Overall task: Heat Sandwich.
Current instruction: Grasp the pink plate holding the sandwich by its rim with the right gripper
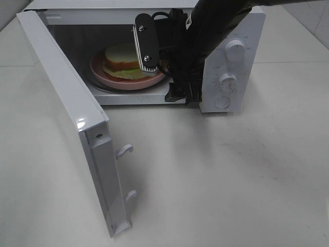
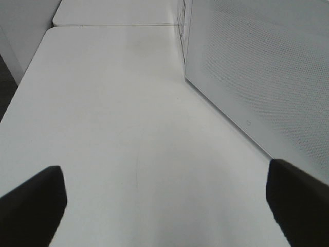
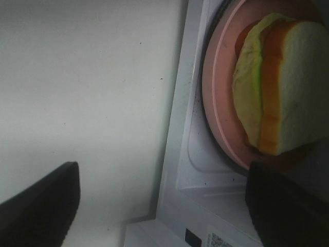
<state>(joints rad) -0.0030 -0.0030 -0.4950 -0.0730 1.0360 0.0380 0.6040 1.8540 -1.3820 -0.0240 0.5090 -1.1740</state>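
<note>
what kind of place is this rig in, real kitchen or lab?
Probably a lab bench staged as a kitchen: a white microwave stands door-open on a plain white table, the sandwich sits on a pink plate inside, and a black robot arm reaches to its opening.

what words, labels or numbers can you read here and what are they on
No text is legible.
Markings around the microwave dials: too small to read.
Label on the microwave's front, right wrist view: blurred.
Small mark on the white dotted panel: too small.
</note>
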